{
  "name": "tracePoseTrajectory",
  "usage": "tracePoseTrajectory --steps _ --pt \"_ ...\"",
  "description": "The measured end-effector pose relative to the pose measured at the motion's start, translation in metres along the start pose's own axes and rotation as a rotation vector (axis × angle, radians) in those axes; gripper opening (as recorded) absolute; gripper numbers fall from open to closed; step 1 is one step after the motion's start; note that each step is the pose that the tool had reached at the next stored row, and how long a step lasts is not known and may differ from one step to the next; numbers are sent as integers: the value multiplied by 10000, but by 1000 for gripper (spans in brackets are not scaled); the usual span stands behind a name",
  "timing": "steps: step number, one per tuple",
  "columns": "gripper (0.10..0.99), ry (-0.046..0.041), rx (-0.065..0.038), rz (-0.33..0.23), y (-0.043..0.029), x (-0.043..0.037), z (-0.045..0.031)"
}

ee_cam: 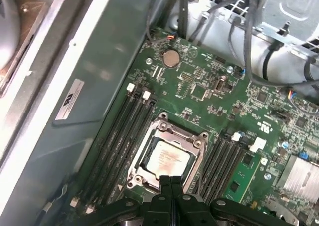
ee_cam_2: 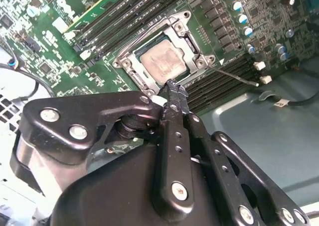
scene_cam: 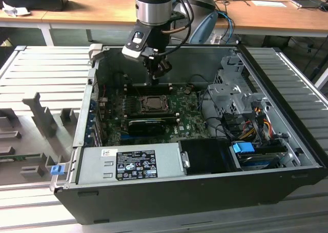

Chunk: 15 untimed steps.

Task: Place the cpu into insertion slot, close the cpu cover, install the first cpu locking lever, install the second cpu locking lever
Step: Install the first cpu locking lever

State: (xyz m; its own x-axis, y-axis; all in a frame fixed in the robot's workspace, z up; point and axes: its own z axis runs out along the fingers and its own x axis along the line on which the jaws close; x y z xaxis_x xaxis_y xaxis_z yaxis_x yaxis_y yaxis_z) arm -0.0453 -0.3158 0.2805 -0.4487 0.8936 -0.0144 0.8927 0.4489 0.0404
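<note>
The cpu (ee_cam_2: 160,62) lies flat in the insertion slot (scene_cam: 139,103), pale metal face up. The cpu cover (ee_cam: 197,147), a silver frame, lies down around the cpu (ee_cam: 167,158). In the second wrist view a thin locking lever (ee_cam_2: 237,77) sticks out from one socket corner across the memory slots. My gripper (ee_cam_2: 174,89) is shut with nothing between its fingers. Its tips hover just at the socket's edge, close above the board in both wrist views. In the exterior view the gripper (scene_cam: 154,78) hangs over the socket's far side.
Memory slots (ee_cam: 122,136) flank the socket on both sides. A long black card (scene_cam: 148,124) lies just in front of the socket. The power supply (scene_cam: 128,163), the drive cage (scene_cam: 230,89) with loose cables, and the case walls (scene_cam: 84,110) box in the board.
</note>
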Motion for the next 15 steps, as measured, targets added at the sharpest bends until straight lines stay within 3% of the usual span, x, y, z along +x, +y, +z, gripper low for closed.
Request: tracePoseTrajectory --steps 15 --pt "106 62 -22 -1516 0 0 2"
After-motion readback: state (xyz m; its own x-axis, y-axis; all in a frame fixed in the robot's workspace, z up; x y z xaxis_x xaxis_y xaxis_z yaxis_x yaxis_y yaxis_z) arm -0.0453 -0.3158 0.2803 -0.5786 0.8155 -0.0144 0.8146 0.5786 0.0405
